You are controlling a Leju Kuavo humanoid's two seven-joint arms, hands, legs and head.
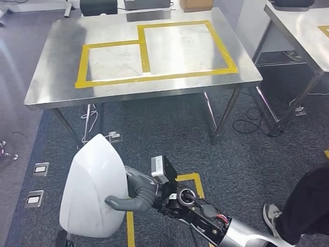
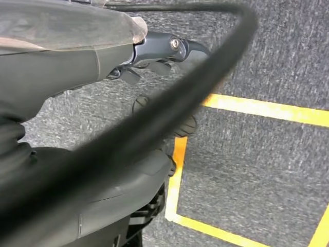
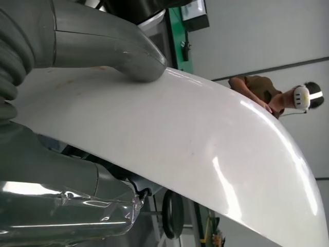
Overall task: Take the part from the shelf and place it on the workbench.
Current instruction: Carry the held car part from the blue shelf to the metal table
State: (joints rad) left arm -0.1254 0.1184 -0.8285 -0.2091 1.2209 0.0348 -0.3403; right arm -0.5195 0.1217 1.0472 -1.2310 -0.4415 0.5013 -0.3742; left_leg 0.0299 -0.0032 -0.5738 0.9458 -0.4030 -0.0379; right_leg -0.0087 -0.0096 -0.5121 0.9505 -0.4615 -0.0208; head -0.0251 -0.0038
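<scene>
Now we are gripping the white part [image 1: 91, 188] in our right hand [image 1: 133, 194], thumb across its face and fingers behind it, at the lower left of the head view. Our left hand [image 2: 155, 51] is hanging over carpet; whether it is open we cannot tell. Straight ahead, across carpet, the bench [image 1: 50, 77] is standing with yellow tape boxes [image 1: 155, 51]. A person's shoe [image 1: 271, 213] is showing at lower right, off our path.

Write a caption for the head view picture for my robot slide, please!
Robot's right hand carries a big white part toward the steel workbench marked with yellow tape.
</scene>
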